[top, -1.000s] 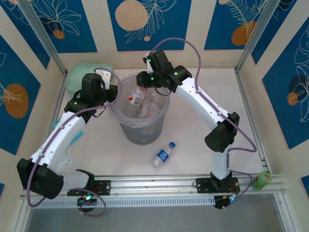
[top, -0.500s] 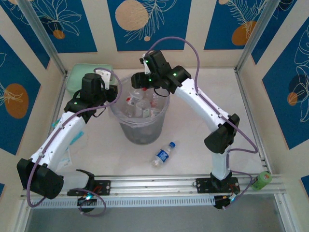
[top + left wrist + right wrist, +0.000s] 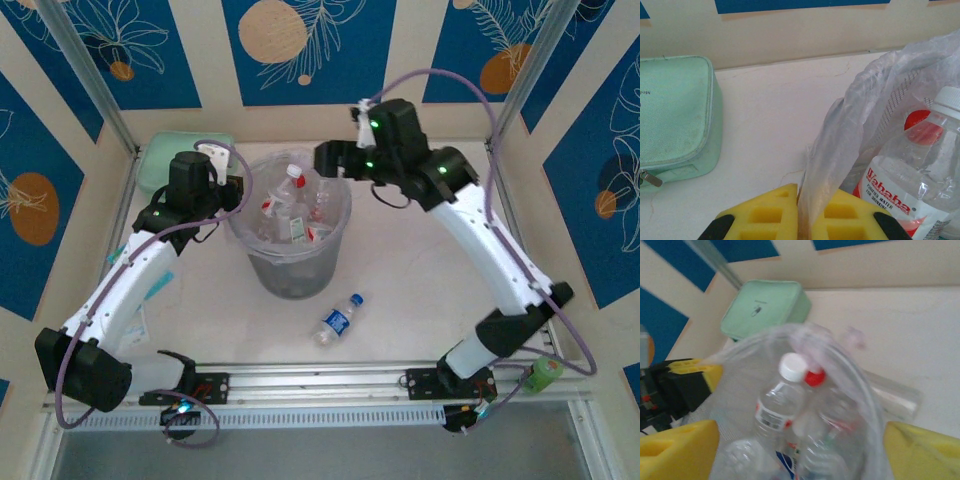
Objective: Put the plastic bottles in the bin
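The bin (image 3: 291,272) stands mid-table, lined with a clear bag (image 3: 866,98), and holds several plastic bottles (image 3: 292,218). Among them are a white-capped one (image 3: 784,399) and a red-capped one (image 3: 814,377). One with a red label (image 3: 904,172) leans at the rim. Another bottle (image 3: 337,319), with a blue cap and blue label, lies on the table in front of the bin. My left gripper (image 3: 238,195) (image 3: 804,216) is shut on the bag's edge at the bin's left rim. My right gripper (image 3: 328,160) (image 3: 800,455) hangs open and empty just beyond the bin's far right rim.
A mint-green zip pouch (image 3: 183,157) (image 3: 674,115) lies at the back left. Flat packets (image 3: 157,288) lie under the left arm. A green object (image 3: 543,373) sits outside the rail at the front right. The table right of the bin is bare.
My right gripper opened over the bin, let go of a bottle that now rests inside, and pulled back to the right. The left gripper kept its hold on the bag.
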{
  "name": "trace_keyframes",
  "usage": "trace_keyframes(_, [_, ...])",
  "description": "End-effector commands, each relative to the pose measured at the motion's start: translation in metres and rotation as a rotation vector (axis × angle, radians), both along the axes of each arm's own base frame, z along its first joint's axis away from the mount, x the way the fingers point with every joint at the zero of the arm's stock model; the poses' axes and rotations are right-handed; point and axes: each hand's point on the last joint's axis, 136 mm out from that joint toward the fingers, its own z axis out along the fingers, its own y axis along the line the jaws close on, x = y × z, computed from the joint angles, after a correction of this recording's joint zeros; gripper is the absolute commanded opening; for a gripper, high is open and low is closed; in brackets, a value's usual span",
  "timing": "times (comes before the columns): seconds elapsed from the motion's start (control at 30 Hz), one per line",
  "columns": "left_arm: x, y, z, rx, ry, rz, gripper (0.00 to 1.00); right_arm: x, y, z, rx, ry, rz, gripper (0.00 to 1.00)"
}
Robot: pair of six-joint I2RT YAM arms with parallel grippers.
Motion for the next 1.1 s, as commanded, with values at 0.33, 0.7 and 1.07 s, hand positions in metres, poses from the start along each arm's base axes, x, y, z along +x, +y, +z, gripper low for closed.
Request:
trace_keyframes(0.33, [-0.001, 0.005, -0.035, 0.034, 0.104, 0.018, 0.02, -0.141, -0.097, -0.148, 0.13, 0.533, -0.37, 0.99])
trace_keyframes(0.7, [0.002, 0.004, -0.041, 0.042, 0.118, 0.02, 0.02, -0.19, -0.028, -0.256, 0.161, 0.9, -0.274, 0.99])
trace_keyframes(1.07, [0.002, 0.006, -0.045, 0.059, 0.124, 0.023, 0.02, -0.196, 0.008, -0.31, 0.194, 1.015, -0.292, 1.0])
